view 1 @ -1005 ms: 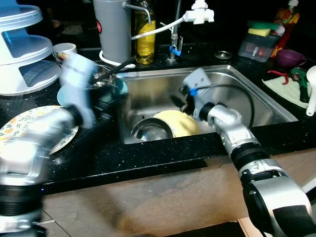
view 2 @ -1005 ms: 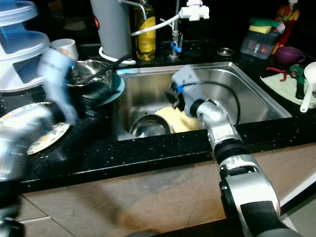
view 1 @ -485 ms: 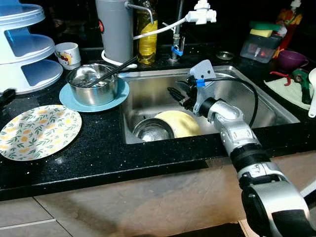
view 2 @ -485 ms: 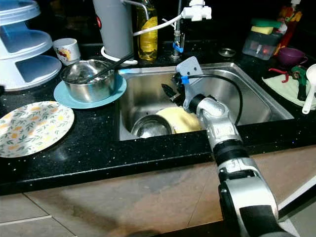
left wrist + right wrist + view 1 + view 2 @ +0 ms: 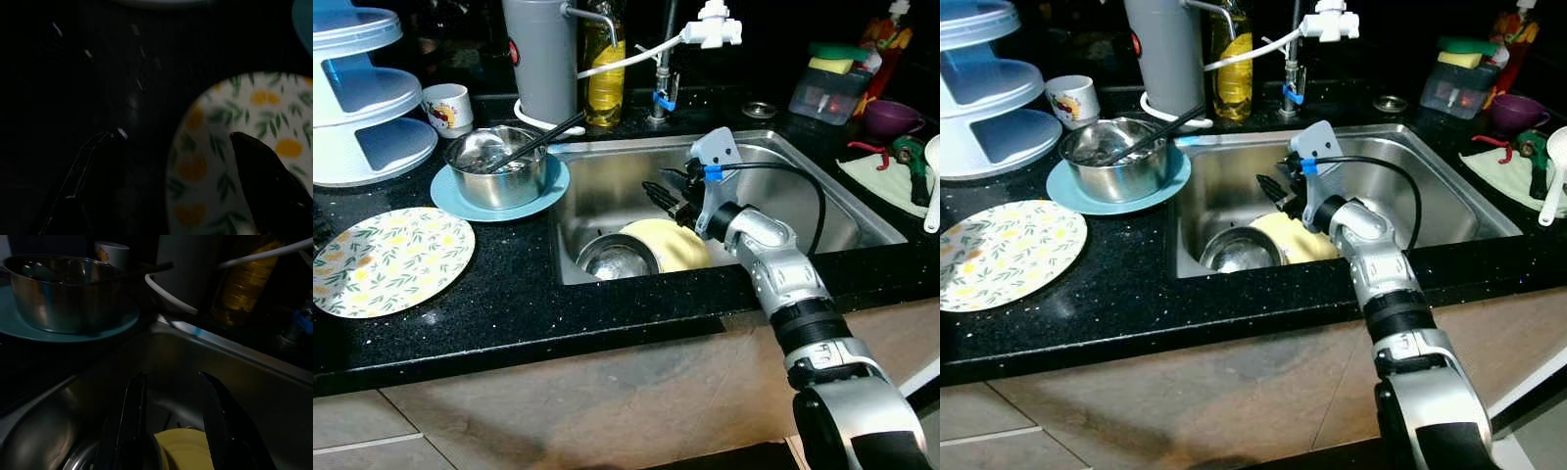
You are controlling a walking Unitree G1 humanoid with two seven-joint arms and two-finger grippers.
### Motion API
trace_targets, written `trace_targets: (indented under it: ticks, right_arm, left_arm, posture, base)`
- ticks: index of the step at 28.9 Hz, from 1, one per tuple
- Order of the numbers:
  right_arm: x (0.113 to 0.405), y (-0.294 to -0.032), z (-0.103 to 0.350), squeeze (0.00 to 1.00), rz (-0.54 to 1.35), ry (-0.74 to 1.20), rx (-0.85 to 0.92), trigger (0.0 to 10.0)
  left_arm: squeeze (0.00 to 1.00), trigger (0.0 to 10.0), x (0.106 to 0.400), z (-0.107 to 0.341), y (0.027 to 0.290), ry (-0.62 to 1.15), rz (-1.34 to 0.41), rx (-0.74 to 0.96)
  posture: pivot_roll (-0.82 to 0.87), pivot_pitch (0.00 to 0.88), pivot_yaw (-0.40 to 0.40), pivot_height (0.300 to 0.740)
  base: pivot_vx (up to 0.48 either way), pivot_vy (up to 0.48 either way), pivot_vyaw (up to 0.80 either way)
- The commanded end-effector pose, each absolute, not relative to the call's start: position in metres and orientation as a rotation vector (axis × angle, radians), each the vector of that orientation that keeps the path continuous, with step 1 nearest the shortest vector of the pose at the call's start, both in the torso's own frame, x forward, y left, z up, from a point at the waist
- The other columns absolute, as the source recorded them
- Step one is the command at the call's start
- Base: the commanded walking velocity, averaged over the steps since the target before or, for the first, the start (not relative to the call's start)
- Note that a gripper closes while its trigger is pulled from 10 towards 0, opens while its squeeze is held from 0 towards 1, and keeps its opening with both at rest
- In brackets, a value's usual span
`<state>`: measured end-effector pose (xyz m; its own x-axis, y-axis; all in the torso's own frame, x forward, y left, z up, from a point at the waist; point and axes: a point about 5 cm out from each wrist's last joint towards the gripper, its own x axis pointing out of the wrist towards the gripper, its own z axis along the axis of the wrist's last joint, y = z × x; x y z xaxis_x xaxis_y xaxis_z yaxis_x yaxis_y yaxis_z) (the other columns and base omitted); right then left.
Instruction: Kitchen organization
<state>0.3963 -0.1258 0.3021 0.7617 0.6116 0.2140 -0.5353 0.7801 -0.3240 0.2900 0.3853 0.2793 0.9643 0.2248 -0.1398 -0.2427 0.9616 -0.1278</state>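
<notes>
Since 0.5 s ago right gripper (image 5: 658, 191) dropped slightly twd round yellow plate (image 5: 668, 245) in steel sink (image 5: 822, 201), fingers apart, empty. Left gripper (image 5: 171, 181) released, over floral plate (image 5: 386, 259) on black surface (image 5: 509, 294).

The sink (image 5: 842, 211) sits mid-counter, and in it the plate (image 5: 671, 245) lies beside a steel bowl (image 5: 617, 259) on its left. Left of the sink, a pot (image 5: 497, 166) stands on a flat plate (image 5: 543, 191), a patterned plate (image 5: 386, 259) nearer the counter's front edge. Behind them stands a mug (image 5: 445, 106), a tiered rack (image 5: 362, 98) further left. The right gripper (image 5: 664, 194) hangs over the sink above the dishes; the left gripper (image 5: 176, 181) hovers at the patterned plate's edge.
</notes>
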Motion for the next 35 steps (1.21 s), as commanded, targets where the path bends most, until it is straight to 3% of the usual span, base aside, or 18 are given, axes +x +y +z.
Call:
trace_targets:
  ticks: [1,3,14,19,20,21,22,23,24,35]
  right_arm:
    - [0.394,-0.123,0.299,0.00,0.653,-0.312,-0.244,10.0]
    - [0.393,-0.122,0.299,0.00,0.661,-0.313,-0.243,10.0]
    - [0.390,-0.119,0.299,0.00,0.680,-0.304,-0.211,10.0]
    - [0.388,-0.116,0.300,0.00,0.726,-0.268,-0.088,10.0]
    - [0.388,-0.115,0.300,0.00,0.741,-0.254,-0.054,10.0]
    - [0.388,-0.115,0.300,0.00,0.741,-0.254,-0.054,10.0]
    - [0.387,-0.115,0.300,0.00,0.749,-0.246,-0.037,10.0]
    - [0.387,-0.115,0.299,0.00,0.753,-0.240,-0.032,10.0]
    - [0.387,-0.114,0.298,0.00,0.754,-0.236,-0.031,10.0]
    - [0.384,-0.111,0.300,0.00,0.767,-0.218,-0.020,10.0]
  left_arm:
    - [1.00,10.0,0.288,0.271,0.388,0.145,0.233,-0.195]
    - [0.00,10.0,0.287,0.262,0.387,0.179,0.211,-0.243]
    - [0.00,10.0,0.283,0.237,0.386,0.262,0.175,-0.371]
    - [0.00,10.0,0.282,0.238,0.378,0.269,0.104,-0.340]
    - [0.00,4.7,0.281,0.239,0.375,0.277,0.078,-0.332]
    - [0.00,4.7,0.281,0.239,0.375,0.277,0.078,-0.332]
    - [0.00,3.2,0.280,0.239,0.374,0.284,0.059,-0.328]
    - [0.00,0.5,0.279,0.238,0.373,0.292,0.053,-0.326]
    - [0.00,0.0,0.278,0.237,0.373,0.300,0.052,-0.326]
    - [0.00,0.0,0.273,0.229,0.379,0.307,0.092,-0.353]
  posture:
    - [0.05,0.186,-0.020,0.740]
    - [0.05,0.187,-0.018,0.740]
    - [0.05,0.192,-0.021,0.740]
    - [0.05,0.193,-0.020,0.740]
    - [0.05,0.193,-0.020,0.740]
    - [0.05,0.193,-0.020,0.740]
    - [0.05,0.194,-0.020,0.740]
    - [0.05,0.194,-0.020,0.740]
    - [0.05,0.194,-0.020,0.740]
    - [0.05,0.197,-0.021,0.740]
  base:
    - [0.000,0.000,0.00]
    - [0.000,0.000,0.00]
    - [0.000,0.000,0.00]
    - [0.000,0.000,0.00]
    - [0.000,0.000,0.00]
    - [0.000,0.000,0.00]
    - [0.000,0.000,0.00]
    - [0.000,0.000,0.00]
    - [0.000,0.000,0.00]
    - [0.000,0.000,0.00]
